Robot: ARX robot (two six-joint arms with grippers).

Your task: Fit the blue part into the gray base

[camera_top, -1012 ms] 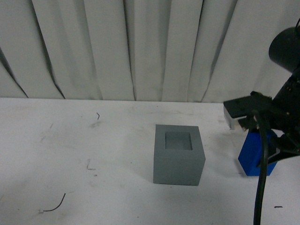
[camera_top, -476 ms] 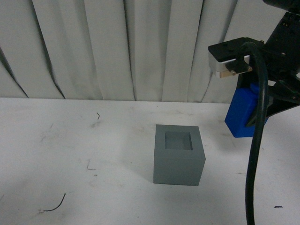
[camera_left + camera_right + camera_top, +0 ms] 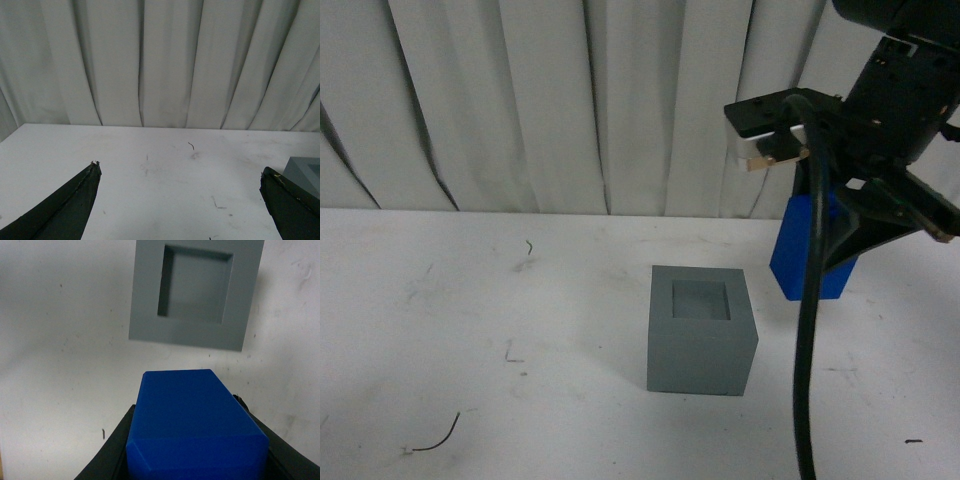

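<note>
The gray base (image 3: 701, 329) stands on the white table (image 3: 470, 330) with its square recess facing up; it also shows in the right wrist view (image 3: 197, 292), and its edge in the left wrist view (image 3: 305, 172). My right gripper (image 3: 835, 245) is shut on the blue part (image 3: 800, 248) and holds it in the air, to the right of the base and above its top. In the right wrist view the blue part (image 3: 192, 422) fills the space between the jaws. Its knob is hidden. My left gripper (image 3: 180, 177) is open and empty over the bare table.
White curtains (image 3: 570, 100) hang behind the table's far edge. A short dark wire piece (image 3: 435, 437) lies near the front left. Small scuff marks (image 3: 527, 247) dot the tabletop.
My right gripper has lifted the blue part off the table and carried it up and to the left, nearer the gray base. The base has not moved.
</note>
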